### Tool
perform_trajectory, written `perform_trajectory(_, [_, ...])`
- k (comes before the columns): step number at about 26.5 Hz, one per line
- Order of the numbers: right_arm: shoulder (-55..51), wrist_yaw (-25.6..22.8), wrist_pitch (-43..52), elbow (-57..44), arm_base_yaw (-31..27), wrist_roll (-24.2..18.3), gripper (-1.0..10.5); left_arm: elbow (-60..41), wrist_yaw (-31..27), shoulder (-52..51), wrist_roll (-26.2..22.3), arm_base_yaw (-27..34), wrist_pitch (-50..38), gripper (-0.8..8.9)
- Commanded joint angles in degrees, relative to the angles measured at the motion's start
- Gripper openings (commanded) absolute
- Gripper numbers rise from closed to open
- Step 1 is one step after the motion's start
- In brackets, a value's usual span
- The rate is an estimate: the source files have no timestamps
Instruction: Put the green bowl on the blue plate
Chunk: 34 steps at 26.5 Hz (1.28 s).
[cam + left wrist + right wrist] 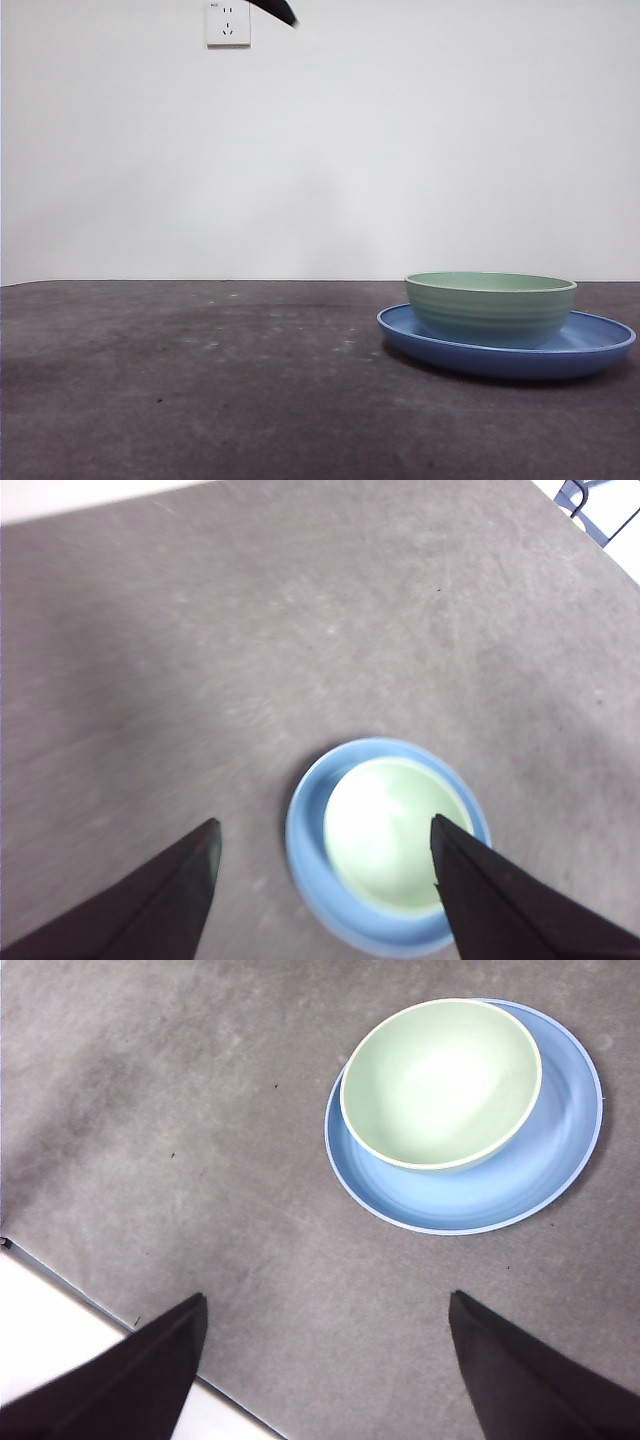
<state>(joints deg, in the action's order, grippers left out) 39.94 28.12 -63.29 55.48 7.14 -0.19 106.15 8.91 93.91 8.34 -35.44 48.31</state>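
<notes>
The green bowl [491, 306] sits upright inside the blue plate [600, 345], on the right side of the gray counter [200, 390]. It rests off-centre in the plate, leaving a wider band of blue rim bare on one side. My left fingers [325, 855] are spread apart and hold nothing, hanging above the counter to the left of the plate and bowl. My right fingers [325, 1330] are likewise released and empty, raised over bare counter near its edge, well apart from the plate. On the far white wall [400, 150] there is a power socket [228, 22], with a black arm tip [275, 10] showing just beside it at the top.
</notes>
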Motion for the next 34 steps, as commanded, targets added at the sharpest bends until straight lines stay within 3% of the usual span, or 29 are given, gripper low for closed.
perform_trajectory(1, [0.3, -0.1, 0.4, 1.2, 0.2, 0.2, 3.9, -5.5, -0.1, -2.4, -2.1, 0.8, 0.0, 3.40])
perform_trajectory(12, [0.4, -0.2, 0.7, 1.2, 0.2, 0.2, 3.9, -34.9, 7.3, -21.6, -4.7, 1.8, -8.2, 3.40])
perform_trajectory(18, [0.4, -2.2, 0.6, 1.2, 0.2, 0.2, 3.9, -46.4, 18.0, -29.8, -6.8, 1.8, -10.6, 3.39])
perform_trajectory(23, [0.4, -2.7, 0.4, 1.2, 0.2, 0.2, 3.9, -49.9, 25.4, -34.1, -7.9, 1.6, -9.7, 3.39])
perform_trajectory(31, [0.5, -2.8, 0.4, 1.2, 0.2, 1.3, 3.9, -49.9, 25.5, -35.7, -7.9, 1.6, -9.3, 3.39])
perform_trajectory(34, [0.5, -5.7, 0.5, 1.2, 0.2, 2.7, 3.9, -49.9, 25.5, -35.7, -7.9, 1.6, -9.2, 3.39])
